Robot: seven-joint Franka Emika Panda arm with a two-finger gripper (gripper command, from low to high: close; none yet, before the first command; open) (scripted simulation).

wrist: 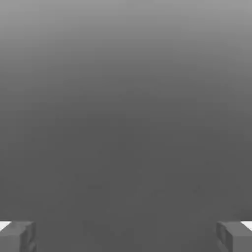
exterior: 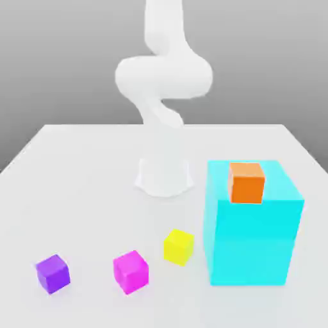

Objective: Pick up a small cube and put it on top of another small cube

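Three small cubes lie in a row near the table's front in the exterior view: a purple cube (exterior: 52, 273) at the left, a magenta cube (exterior: 131, 271) in the middle and a yellow cube (exterior: 178, 246) to its right. A small orange cube (exterior: 246, 182) sits on top of a large cyan block (exterior: 253, 237). In the hand view my gripper (wrist: 126, 236) is open, its two grey fingertips (wrist: 17, 236) far apart, with nothing between them and plain grey background beyond.
The white arm rises from its base (exterior: 164, 177) at the middle of the white table (exterior: 77, 192), behind the cubes. The cyan block stands tall at the exterior view's right.
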